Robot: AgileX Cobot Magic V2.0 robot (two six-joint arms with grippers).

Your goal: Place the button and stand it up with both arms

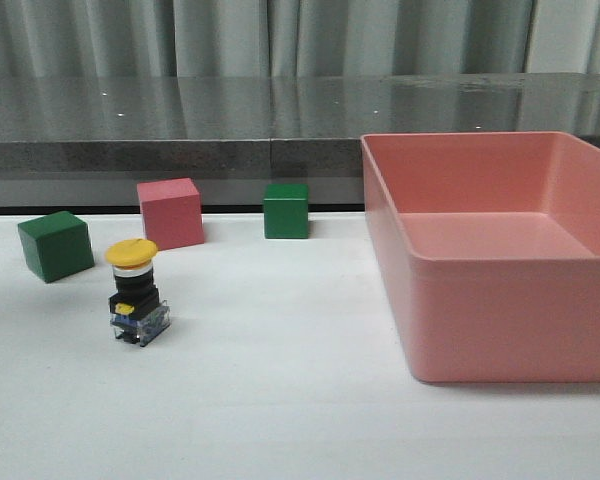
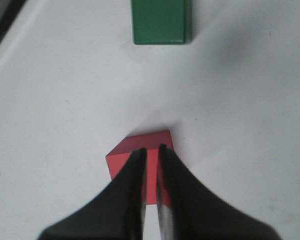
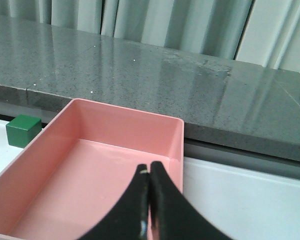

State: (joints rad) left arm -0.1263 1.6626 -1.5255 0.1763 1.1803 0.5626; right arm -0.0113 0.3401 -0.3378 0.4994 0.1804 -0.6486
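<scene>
The button point(image 1: 135, 292) stands upright on the white table at the left in the front view, with its yellow cap on top and the clear contact block underneath. Nothing is touching it. Neither arm shows in the front view. In the left wrist view my left gripper point(image 2: 151, 149) hangs above a pink cube point(image 2: 150, 140). Its fingers are only a narrow slit apart and hold nothing. In the right wrist view my right gripper point(image 3: 149, 167) is shut and empty, over the pink bin point(image 3: 125, 111). The button appears in neither wrist view.
A large pink bin point(image 1: 510, 320) takes up the right side of the table. A green cube point(image 1: 55, 245), a pink cube point(image 1: 170, 213) and another green cube point(image 1: 285, 210) stand behind the button. A grey stone ledge point(image 1: 180, 150) runs along the back.
</scene>
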